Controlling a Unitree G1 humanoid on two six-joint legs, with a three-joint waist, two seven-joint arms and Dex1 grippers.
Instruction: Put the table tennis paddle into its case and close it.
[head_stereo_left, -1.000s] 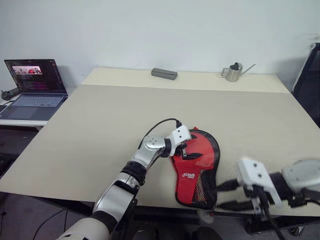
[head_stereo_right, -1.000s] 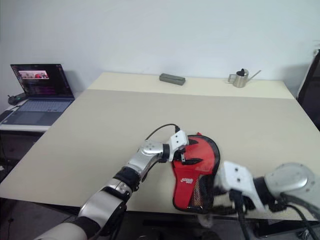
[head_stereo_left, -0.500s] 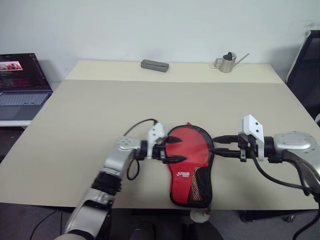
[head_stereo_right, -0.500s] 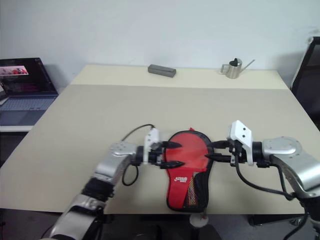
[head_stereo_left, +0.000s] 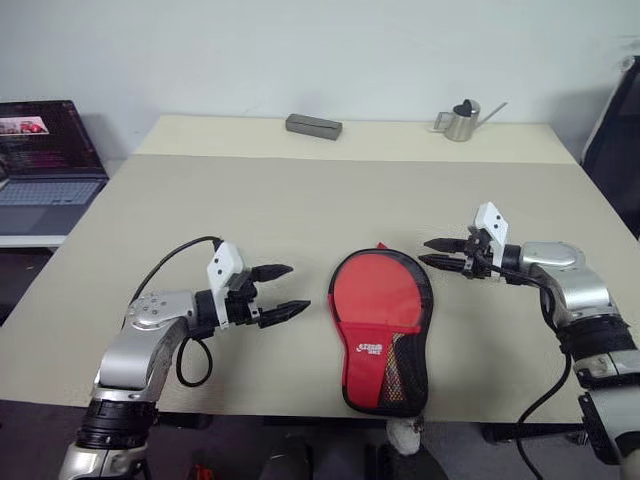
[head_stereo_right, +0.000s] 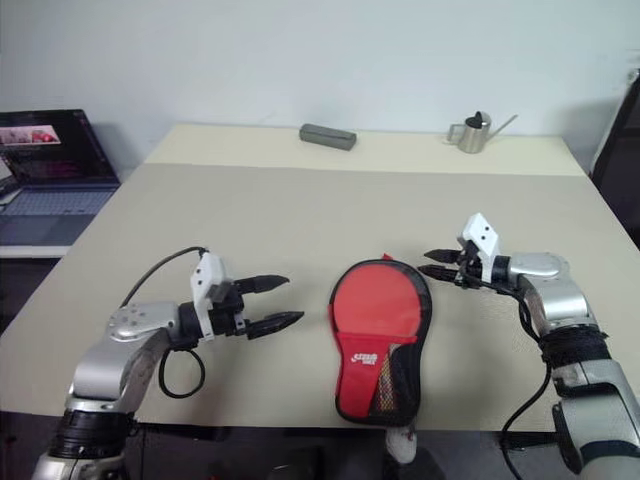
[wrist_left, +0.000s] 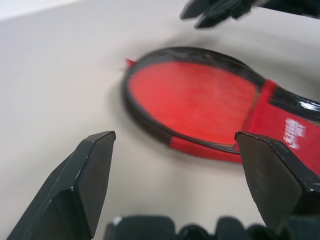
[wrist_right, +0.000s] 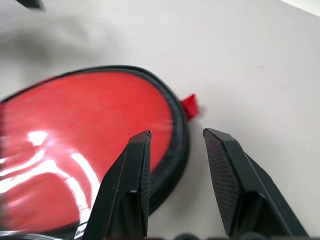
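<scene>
Flanking case (head_stereo_left: 383, 325) at table (head_stereo_left: 250, 215) edge, hands apart

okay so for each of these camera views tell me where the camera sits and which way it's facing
Head stereo pair: looks forward and down over the table; both arms show, left gripper and right gripper flanking the case.
Left wrist: looks along its open fingers at the case; the right gripper's tips show beyond.
Right wrist: looks along its parted fingers at the case's rounded end.
Shared: the case.

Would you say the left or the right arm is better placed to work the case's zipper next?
Probably the right: the right gripper is beside the case's rounded rim near its red tab, while the left gripper stands clear of it.
</scene>
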